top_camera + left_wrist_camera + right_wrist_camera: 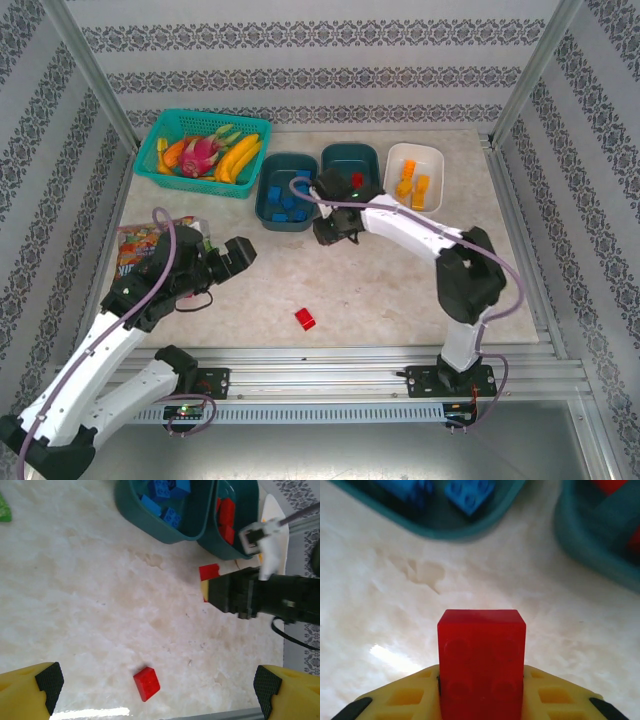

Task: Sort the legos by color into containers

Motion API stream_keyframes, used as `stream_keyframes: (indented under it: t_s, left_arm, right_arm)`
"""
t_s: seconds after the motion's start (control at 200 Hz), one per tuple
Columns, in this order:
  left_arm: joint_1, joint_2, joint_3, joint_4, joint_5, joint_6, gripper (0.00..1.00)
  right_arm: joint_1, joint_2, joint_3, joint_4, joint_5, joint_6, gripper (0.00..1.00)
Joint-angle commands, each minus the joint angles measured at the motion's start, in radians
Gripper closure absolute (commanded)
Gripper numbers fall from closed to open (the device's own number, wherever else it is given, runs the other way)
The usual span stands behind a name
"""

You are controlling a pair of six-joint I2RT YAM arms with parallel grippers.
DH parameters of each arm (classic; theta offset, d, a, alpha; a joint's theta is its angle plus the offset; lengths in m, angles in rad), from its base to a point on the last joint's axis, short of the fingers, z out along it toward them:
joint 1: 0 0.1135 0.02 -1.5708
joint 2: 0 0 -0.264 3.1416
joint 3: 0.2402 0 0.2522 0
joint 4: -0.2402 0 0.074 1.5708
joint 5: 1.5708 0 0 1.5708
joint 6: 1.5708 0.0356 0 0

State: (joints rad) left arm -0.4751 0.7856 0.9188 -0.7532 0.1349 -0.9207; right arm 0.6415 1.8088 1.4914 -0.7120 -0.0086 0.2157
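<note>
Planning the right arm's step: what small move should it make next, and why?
Probably carry the red brick forward over the teal tub holding red bricks; the right gripper is shut on it, short of that tub's rim.

Three tubs (345, 160), one mesh basket (190, 120), two arms (410, 228).

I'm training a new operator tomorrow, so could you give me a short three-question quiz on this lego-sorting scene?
1. True or false: the right gripper is shut on a red plastic lego brick.
2. Which colour are the bricks in the white rounded plastic tub? A) blue B) red C) orange-yellow
3. How many red bricks lie loose on the pale marbled table, away from any gripper?
Key: 1 true. 2 C, the orange-yellow bricks. 3 one, the loose red brick.
</note>
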Motion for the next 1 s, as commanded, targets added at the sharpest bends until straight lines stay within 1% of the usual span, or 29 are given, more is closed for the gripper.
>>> stream_keyframes:
  t_s: [0.0,0.135,0.22,0.285,0.485,0.56,0.689,0.769,0.844,0.934,0.994]
  left_arm:
    - [-0.018,0.079,0.063,0.106,0.027,0.029,0.00]
    - [-0.019,0.211,0.111,0.192,0.060,0.049,0.00]
    - [-0.019,0.296,0.153,0.234,0.066,0.064,0.00]
    - [-0.019,0.353,0.187,0.262,0.066,0.077,0.00]
    - [-0.014,0.511,0.274,0.331,0.072,0.108,0.00]
    - [-0.009,0.560,0.301,0.354,0.080,0.113,0.00]
    - [0.000,0.626,0.359,0.358,0.089,0.127,0.00]
    - [0.005,0.644,0.376,0.354,0.089,0.133,0.00]
    - [0.009,0.647,0.376,0.356,0.093,0.132,0.00]
    - [0.012,0.645,0.366,0.356,0.096,0.128,0.00]
    - [0.014,0.641,0.359,0.358,0.099,0.124,0.00]
  right_arm:
    - [-0.077,-0.013,0.055,-0.006,-0.030,0.057,0.75]
    - [-0.169,0.093,0.195,0.006,-0.096,0.107,0.76]
    - [-0.214,0.204,0.312,0.016,-0.131,0.145,0.76]
    - [-0.247,0.308,0.438,0.005,-0.164,0.177,0.76]
    - [-0.326,0.576,0.779,-0.025,-0.217,0.286,0.75]
    - [-0.344,0.655,0.867,-0.026,-0.239,0.316,0.74]
    - [-0.360,0.782,1.022,-0.021,-0.275,0.345,0.70]
    - [-0.367,0.836,1.080,-0.029,-0.286,0.365,0.68]
    - [-0.374,0.859,1.086,0.005,-0.301,0.387,0.66]
    - [-0.379,0.878,1.097,0.041,-0.343,0.408,0.59]
    - [-0.384,0.888,1.114,0.035,-0.359,0.418,0.52]
